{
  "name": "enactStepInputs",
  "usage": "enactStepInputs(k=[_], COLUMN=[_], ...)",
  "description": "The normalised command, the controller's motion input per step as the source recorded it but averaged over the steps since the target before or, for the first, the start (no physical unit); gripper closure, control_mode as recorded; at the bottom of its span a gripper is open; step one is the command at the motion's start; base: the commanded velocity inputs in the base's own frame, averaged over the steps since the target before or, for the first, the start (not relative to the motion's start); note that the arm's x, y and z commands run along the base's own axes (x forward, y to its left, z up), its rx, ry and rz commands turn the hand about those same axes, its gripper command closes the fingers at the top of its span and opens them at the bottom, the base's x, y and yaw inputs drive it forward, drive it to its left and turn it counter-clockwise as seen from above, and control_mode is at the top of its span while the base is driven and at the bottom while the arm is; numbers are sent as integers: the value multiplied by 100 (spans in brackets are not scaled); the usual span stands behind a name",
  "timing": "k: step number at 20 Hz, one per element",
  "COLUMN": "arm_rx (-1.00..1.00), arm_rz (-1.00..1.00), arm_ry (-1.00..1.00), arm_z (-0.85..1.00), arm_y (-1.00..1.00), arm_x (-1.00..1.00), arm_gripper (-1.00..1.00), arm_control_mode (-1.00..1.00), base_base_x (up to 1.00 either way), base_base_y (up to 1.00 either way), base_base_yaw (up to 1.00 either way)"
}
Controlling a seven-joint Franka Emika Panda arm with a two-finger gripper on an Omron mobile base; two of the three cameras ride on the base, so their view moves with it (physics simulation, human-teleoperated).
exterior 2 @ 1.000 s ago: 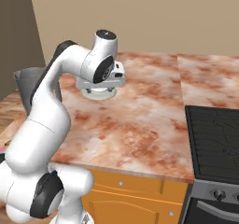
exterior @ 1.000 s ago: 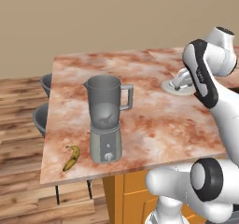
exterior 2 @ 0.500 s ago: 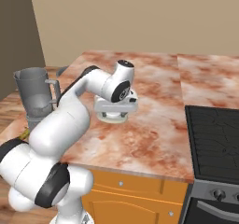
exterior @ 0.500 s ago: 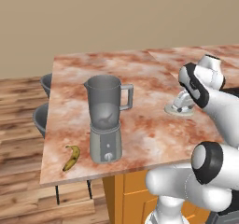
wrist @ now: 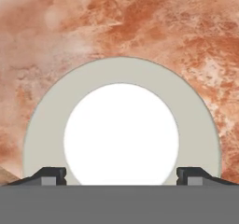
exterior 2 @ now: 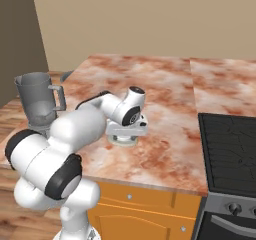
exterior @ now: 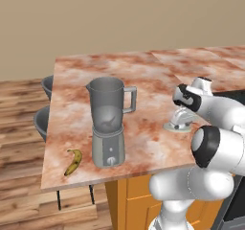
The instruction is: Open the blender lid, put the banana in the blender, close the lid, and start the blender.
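Observation:
The blender [exterior: 109,123] stands near the counter's front left corner, its jar mouth uncovered; it also shows at the left in the right base view [exterior 2: 37,104]. The banana [exterior: 73,161] lies on the counter just left of the blender's base. To the blender's right, the blender lid [exterior: 178,126] [exterior 2: 124,139] is held above the counter in my gripper [exterior: 182,120] [exterior 2: 126,133]. In the hand view the lid [wrist: 121,129] is close below, and my fingertips [wrist: 52,174] straddle its raised centre disc, shut on it.
A dark stove top [exterior 2: 230,154] borders the counter on the right. Two grey stools [exterior: 42,121] stand beside the counter's left edge over the wooden floor. The banana and the blender both sit close to the counter's front edge [exterior: 95,178].
My gripper has come down and toward the counter's front with the lid, from raised above the counter to closer above its surface. The blender and banana have not moved.

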Motion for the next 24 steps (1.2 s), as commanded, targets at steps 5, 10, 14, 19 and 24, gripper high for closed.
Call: enactStepInputs(k=[5,10,14,19,24], arm_rx=[-11,-17,-12,-1,0], arm_rz=[-3,-2,0,0,0], arm_ry=[-17,-6,0,5,4], arm_z=[-59,-54,-49,-48,-4], arm_y=[0,3,3,0,0], arm_x=[1,4,10,0,-2], arm_gripper=[100,100,100,-100,-100], arm_control_mode=[-100,-100,-100,-100,-100], base_base_x=[0,0,0,0,0], base_base_y=[0,0,0,0,0], base_base_yaw=[0,0,0,0,0])
